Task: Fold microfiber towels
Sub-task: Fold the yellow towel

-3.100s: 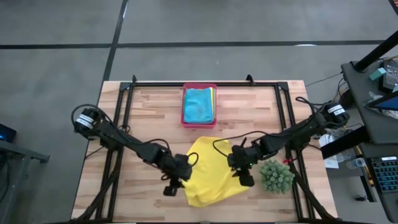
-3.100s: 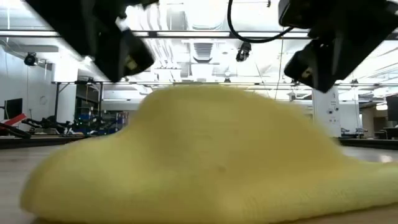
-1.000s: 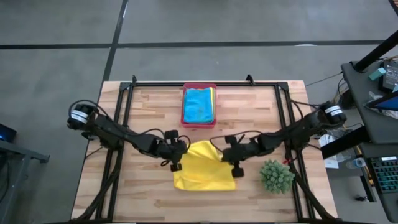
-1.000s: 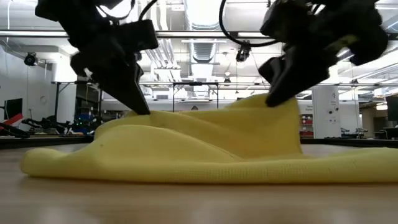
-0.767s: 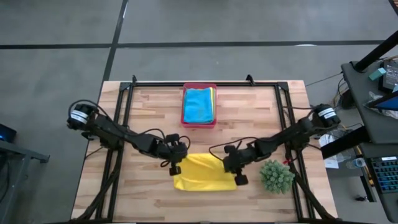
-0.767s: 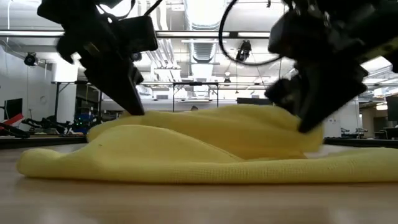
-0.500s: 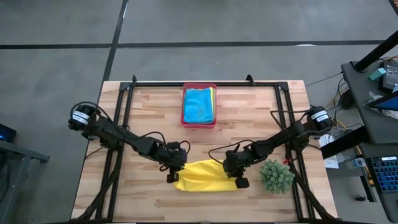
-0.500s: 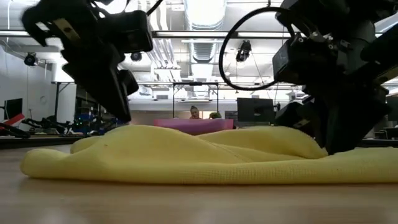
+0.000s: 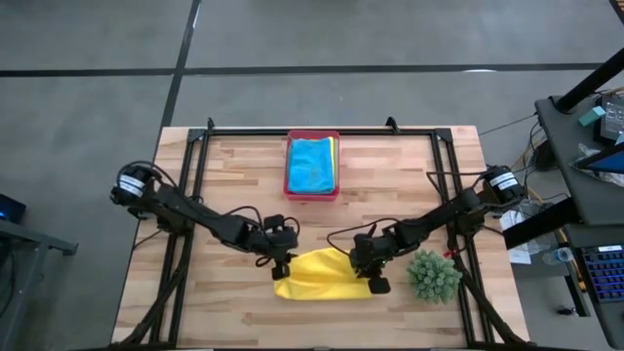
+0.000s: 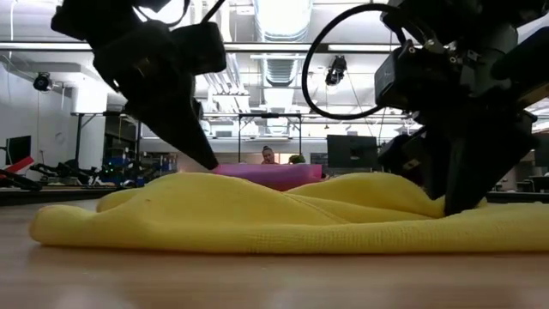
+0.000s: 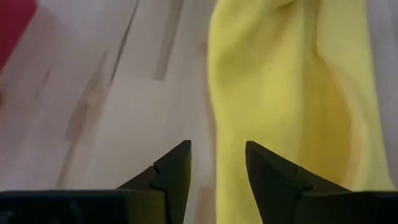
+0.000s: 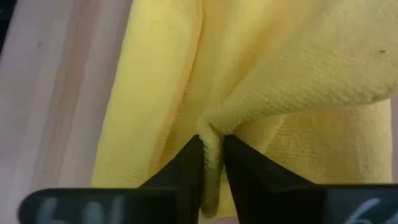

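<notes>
pale wooden slatted table (image 9: 234, 166) inside a black frame, grey floor around it. from above, a soft yellow square microfiber towel (image 9: 320, 276) lies folded into a long band toward the table's near edge. behind it stands a pink plastic tray (image 9: 312, 192) holding a turquoise blue cloth (image 9: 311, 164). a spiky green plant (image 9: 432, 275) sits just beside the yellow towel's right end. the left gripper (image 9: 282, 268) is at the towel's left end, the right gripper (image 9: 374, 280) at its right end.

at table height, the yellow towel (image 10: 274, 215) is a low rumpled mound, the right gripper down at it, the left still raised.

left wrist view: left fingers (image 11: 173, 169) stand apart with nothing between them, the towel's edge (image 11: 273, 93) just beyond.

right wrist view: right fingers (image 12: 189, 163) are pinched on a thin ridge of towel (image 12: 211, 149).

judgement: the cloth is light, limp and slightly grippy; it creases freely and holds no shape. best taken at corners or a folded edge, with a shallow pinch gathering every layer.
</notes>
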Available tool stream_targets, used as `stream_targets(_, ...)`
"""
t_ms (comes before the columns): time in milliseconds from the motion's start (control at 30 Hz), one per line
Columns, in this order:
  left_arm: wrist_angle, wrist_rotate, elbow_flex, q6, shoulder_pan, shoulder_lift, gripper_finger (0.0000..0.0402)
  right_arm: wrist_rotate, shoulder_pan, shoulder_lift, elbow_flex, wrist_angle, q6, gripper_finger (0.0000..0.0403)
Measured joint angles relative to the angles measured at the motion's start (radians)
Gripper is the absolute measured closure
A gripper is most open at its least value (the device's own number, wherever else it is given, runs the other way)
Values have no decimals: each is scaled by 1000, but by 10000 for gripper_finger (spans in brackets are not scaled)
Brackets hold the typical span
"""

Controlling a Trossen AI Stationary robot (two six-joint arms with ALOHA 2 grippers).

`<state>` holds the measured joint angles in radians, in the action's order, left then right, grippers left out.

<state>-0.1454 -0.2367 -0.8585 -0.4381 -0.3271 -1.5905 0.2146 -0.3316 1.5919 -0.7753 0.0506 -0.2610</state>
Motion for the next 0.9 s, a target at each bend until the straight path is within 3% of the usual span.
stream_targets(333, 94, 24, -7, -2, -2, -117, 274, -22, 5, -19, 0, 15, 9, 289)
stream_targets(433, 92, 27, -11, 2, -6, -128, 302, -42, 9, -43, 0, 34, 7, 283)
stream_targets(600, 92, 26, -13, 30, -17, -124, 385, -94, 9, -91, 0, 58, -14, 280)
stream_targets(900, 79, -124, -51, 172, -36, -102, 401, -195, 10, -106, 0, 77, -8, 280)
